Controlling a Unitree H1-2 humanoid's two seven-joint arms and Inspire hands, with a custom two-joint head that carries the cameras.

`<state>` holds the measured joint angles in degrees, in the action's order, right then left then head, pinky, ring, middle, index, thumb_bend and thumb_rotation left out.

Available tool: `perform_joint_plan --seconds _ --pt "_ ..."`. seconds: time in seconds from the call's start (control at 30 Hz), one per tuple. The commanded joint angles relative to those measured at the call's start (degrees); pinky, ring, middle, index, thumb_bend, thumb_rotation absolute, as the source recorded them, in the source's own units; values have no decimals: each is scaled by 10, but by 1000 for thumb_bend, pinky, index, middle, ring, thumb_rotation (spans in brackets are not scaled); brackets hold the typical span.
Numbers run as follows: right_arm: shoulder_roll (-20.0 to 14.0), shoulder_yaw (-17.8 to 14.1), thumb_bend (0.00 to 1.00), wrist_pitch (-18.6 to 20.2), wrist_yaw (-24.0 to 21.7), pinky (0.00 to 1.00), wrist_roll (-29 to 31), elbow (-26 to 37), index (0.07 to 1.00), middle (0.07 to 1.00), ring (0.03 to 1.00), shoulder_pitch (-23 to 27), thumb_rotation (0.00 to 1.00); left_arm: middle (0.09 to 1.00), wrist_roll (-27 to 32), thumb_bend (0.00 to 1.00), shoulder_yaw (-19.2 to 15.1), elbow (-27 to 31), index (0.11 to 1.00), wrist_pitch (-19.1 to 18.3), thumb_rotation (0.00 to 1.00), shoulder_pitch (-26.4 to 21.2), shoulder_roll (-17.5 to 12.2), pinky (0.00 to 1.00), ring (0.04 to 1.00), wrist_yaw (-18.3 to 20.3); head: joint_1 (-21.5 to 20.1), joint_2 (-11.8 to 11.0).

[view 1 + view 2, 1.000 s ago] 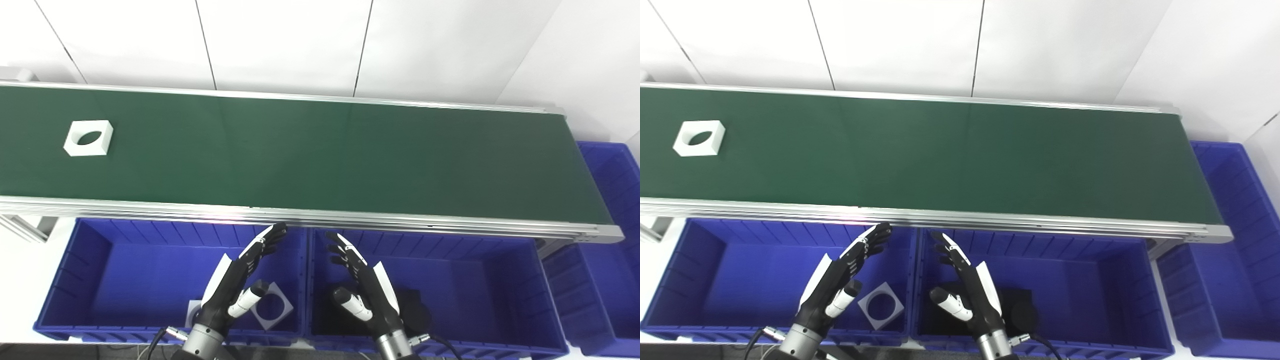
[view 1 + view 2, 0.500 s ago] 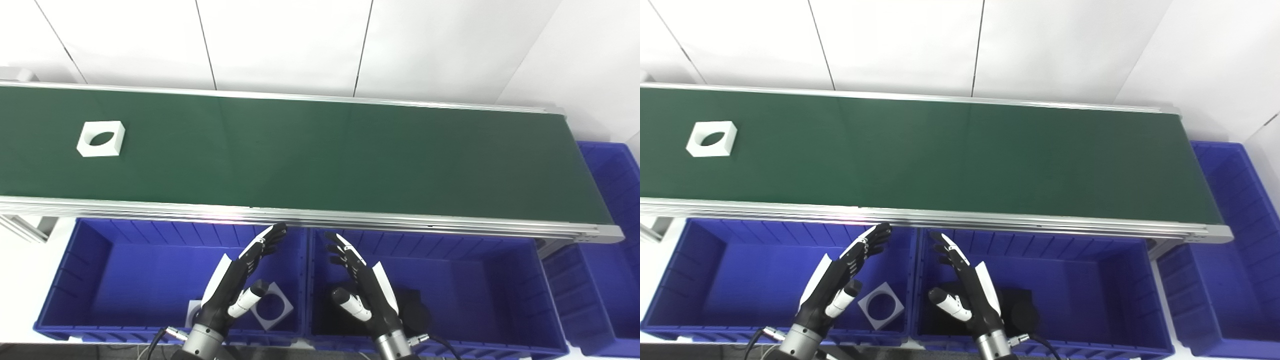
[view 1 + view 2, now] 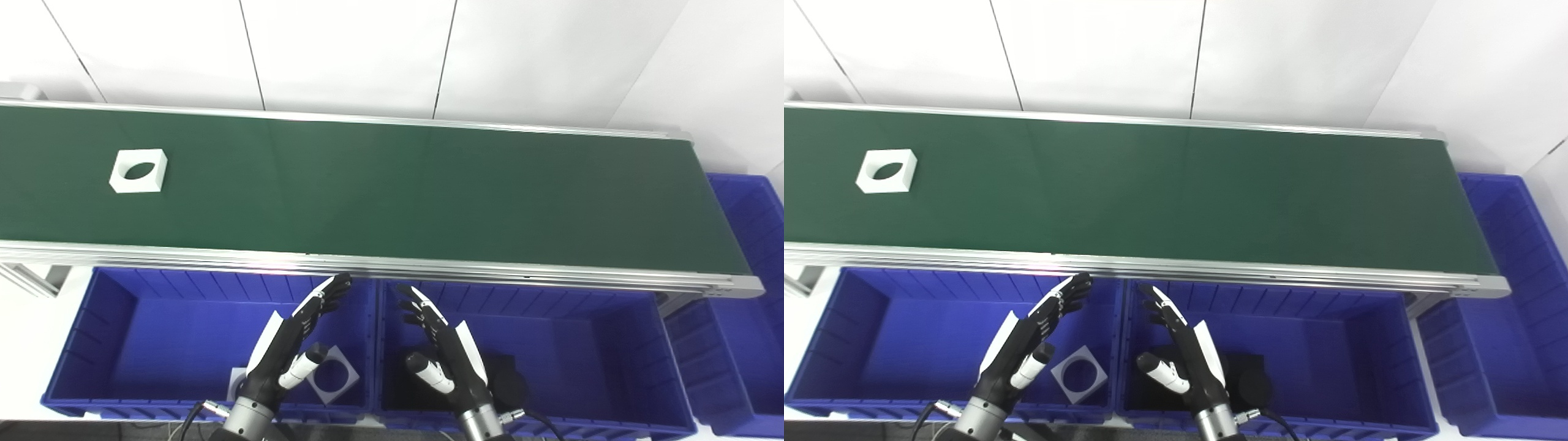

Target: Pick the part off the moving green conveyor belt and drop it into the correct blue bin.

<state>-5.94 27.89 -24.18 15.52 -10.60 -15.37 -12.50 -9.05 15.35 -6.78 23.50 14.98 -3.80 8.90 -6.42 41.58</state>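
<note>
Right now I see the white square part with a round hole lying flat on the green conveyor belt, far toward its left end and well apart from both hands. Below the belt's near rail sits the left blue bin, which holds a white square plate with a round hole near its right wall; a second white piece shows just beside it, mostly hidden behind my arm. My left hand hovers over that bin with its fingers stretched out and spread, holding nothing. Just beside it, my right hand hovers over the middle blue bin, fingers likewise extended and apart, empty. Two black parts lie on that bin's floor, partly covered by the right hand. A third blue bin stands at the belt's right end.
</note>
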Motion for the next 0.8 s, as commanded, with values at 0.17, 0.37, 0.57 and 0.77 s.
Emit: perform_joint_plan --seconds 0.17,0.37,0.57,0.77 --pt "4 9 914 -27 10 831 -2 -4 903 934 885 8 939 896 -2 881 1 0 896 16 997 -2 -3 876 898 -2 9 -23" --pt "-3 24 913 -27 25 831 4 -27 905 930 889 15 936 890 -16 866 4 -18 894 30 992 -5 -2 848 888 -9 19 -55" --pt "-8 35 904 -27 36 852 9 -46 905 933 901 23 928 887 -20 866 12 -39 890 34 985 -13 -3 852 887 -22 22 -74" --pt "-10 45 913 -27 48 857 12 -64 905 930 903 31 924 880 -26 882 25 -57 882 34 985 -22 -9 823 874 -41 26 -99"
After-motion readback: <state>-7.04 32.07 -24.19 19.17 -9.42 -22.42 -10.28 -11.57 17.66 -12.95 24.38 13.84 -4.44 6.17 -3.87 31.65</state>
